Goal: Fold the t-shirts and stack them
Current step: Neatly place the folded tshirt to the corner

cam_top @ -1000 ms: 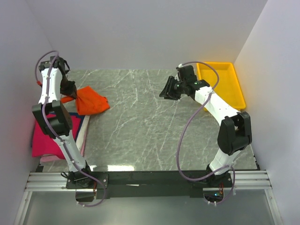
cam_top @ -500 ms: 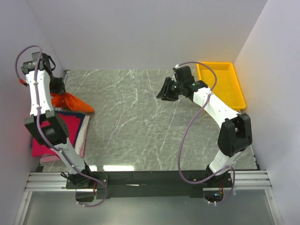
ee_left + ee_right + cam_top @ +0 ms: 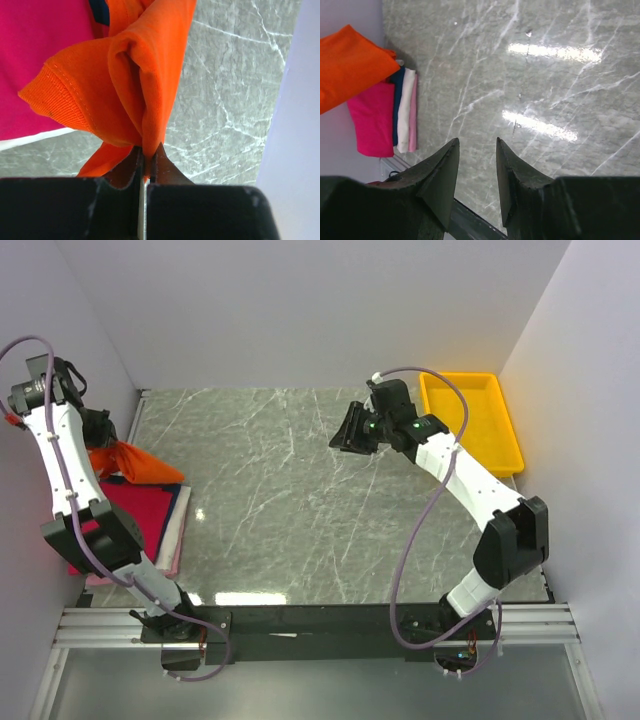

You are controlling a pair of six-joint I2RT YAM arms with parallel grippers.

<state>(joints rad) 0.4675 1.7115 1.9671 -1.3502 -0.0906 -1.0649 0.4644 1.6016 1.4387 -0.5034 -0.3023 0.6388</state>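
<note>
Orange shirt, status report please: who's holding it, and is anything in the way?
Left gripper shut on orange t-shirt, hanging over folded stack. Right gripper open, empty. Nothing seen blocking.

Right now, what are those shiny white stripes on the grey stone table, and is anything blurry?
Right wrist view: the stripes are light glaring off the grey marbled table, brightest near the top. Top external view: a fainter glare patch by the near edge, nothing blurry. Left wrist view: the bright orange cloth t-shirt looks crisp; the left gripper pinching it is a dark shape.
</note>
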